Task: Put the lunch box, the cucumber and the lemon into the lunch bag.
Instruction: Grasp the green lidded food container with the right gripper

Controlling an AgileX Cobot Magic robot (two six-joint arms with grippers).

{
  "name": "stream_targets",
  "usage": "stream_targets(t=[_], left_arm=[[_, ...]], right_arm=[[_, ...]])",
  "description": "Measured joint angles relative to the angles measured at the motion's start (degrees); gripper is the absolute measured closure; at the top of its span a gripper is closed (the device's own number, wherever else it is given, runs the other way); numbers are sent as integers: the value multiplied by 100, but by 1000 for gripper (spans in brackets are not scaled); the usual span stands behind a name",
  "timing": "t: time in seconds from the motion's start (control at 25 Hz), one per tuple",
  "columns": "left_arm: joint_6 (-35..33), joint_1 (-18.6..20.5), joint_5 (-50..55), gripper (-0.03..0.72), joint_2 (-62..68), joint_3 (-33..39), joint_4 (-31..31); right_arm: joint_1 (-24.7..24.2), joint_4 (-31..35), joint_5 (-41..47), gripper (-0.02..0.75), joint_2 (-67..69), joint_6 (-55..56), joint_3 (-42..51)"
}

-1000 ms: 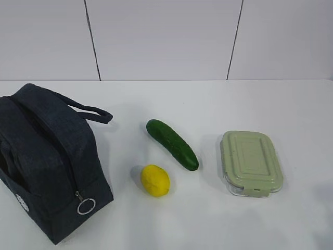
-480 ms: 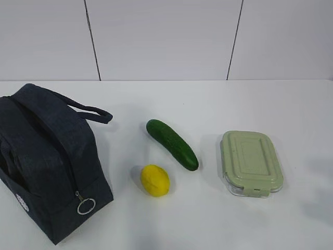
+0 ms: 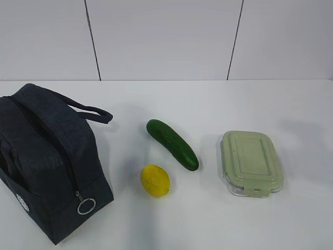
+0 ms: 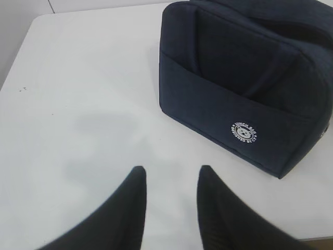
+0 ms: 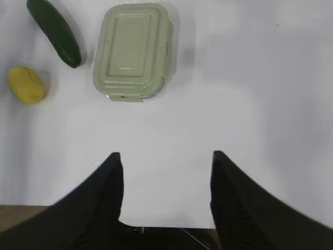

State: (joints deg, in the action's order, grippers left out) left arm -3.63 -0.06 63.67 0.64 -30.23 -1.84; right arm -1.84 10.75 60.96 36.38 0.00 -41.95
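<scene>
Black, tapering fingers [image 4: 130, 208] of the left gripper [image 4: 169, 174] stand parted by a moderate gap with only bare white table [image 4: 78, 104] between them; nothing is held. Ahead and to the right in the left wrist view sits the lunch bag [image 4: 244, 78], a dark navy fabric box well apart from the fingertips, its side pocket bearing a small round white logo [image 4: 244, 132].

Right gripper [image 5: 164, 156]: its two black fingers [image 5: 104, 192] are spread wide above empty tabletop and grasp nothing. Beyond them in the right wrist view lies the lunch box [image 5: 133, 50], its pale sage-green lid on and facing up over a clear base. Just beside its left edge is the end of the cucumber [image 5: 54, 31], and farther left the lemon [image 5: 26, 84]; none of the three touches another.

Exterior view: neither gripper is visible. The lunch bag stands at the left edge of the table with its looped strap handle [image 3: 88, 110] pointing toward the centre and a silver ring pull [image 3: 86, 206] hanging at the lower end of the zipper. The cucumber lies diagonally near the middle, the lemon sits just in front of it, and the lunch box rests to the right. All three items are outside the bag.
</scene>
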Motion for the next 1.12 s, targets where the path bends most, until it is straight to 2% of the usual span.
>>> stream_targets(t=[0.12, 0.24, 0.56, 0.8, 0.92, 1.12], left_arm=[[0, 0, 0, 446, 0, 0, 0], [0, 0, 0, 446, 0, 0, 0], [0, 0, 0, 446, 0, 0, 0], [0, 0, 0, 446, 0, 0, 0], [0, 0, 0, 446, 0, 0, 0], [0, 0, 0, 446, 0, 0, 0]], right_arm=[[0, 207, -245, 197, 462, -50, -161], [0, 405, -321, 141, 930, -203, -345], [0, 1941, -129, 127, 2588, -1678, -950], [-46, 2582, -58, 127, 3724, -2535, -1379], [-272, 2920, -58, 127, 4212, -2987, -1429], [-1030, 3778, 41, 127, 4933, -4186, -1442]])
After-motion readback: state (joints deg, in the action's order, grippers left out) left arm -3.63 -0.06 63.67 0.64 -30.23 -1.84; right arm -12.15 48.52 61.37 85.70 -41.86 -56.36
